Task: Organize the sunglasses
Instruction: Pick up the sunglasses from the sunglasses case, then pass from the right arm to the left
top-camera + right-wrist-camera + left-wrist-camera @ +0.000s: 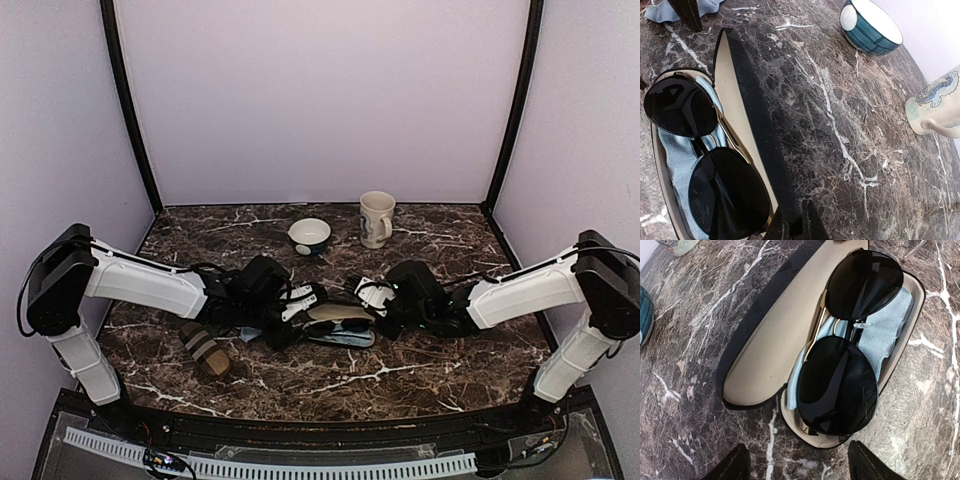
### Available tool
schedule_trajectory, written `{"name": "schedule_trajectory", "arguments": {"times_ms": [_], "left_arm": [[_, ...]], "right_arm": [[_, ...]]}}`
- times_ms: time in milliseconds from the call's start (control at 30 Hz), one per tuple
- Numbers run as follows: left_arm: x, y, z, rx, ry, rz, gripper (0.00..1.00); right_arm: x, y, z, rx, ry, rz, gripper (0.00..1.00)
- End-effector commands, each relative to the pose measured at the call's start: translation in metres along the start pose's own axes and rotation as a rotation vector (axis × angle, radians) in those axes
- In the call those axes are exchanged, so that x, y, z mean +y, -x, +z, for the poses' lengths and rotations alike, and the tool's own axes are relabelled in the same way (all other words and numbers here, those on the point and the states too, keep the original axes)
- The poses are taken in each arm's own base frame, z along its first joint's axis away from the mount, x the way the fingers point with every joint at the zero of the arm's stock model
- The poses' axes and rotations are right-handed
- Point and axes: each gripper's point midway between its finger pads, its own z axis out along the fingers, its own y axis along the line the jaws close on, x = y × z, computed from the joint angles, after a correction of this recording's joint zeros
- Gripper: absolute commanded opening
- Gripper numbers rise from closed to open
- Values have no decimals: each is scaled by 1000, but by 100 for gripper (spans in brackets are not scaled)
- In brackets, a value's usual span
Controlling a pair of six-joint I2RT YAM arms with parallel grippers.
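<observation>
Found black case (765,340) open on dark marble table (420,370), near the middle, between the two wrists. Cream lining on show; lid raised along its long hinge, inner face turned toward the tray. In the tray: pale blue cloth (887,325) spread as a bed, and on top of it the sunglasses (850,340), lenses up, one dark teardrop lens toward each end of the case. Thin metal brow bar between the lenses, folded arms partly seen beneath. Glasses resting on cloth, clear of the table. Noted right gripper (792,226) clenched, pinched on the free edge of the lid at one end of the case. Noted left gripper (799,467) released, fingers (735,465) spread wide just off the other end of the case, nothing between them. Not touching case or glasses, as far as can be told. Second scrap of blue cloth (662,11) loose on the table past that end, beside the left arm's fingers. Farther back, toward the rear wall: small bowl (309,235), teal outside, plain white inside showing. Just right of it and apart, cream mug (376,218) with a printed figure, upright; inside not readable. Off to the left, near the left forearm and well apart from the black case: brown striped case (204,348), oblong, lying shut, contents hidden.
</observation>
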Motion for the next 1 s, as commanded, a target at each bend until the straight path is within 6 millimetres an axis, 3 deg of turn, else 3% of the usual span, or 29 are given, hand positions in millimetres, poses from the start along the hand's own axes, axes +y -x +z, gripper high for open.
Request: {"name": "schedule_trajectory", "arguments": {"times_ms": [0,333,967], "left_arm": [[5,0,1,-18,32,-35,69],[-6,2,4,-46,-25,-79,71],[14,-5,3,-24,69,-119,72]], "right_arm": [[-6,23,-9,-91,-38,11,0],[-5,23,-10,-96,-50,3,0],[-3,18,-13,-98,-51,-32,0]]}}
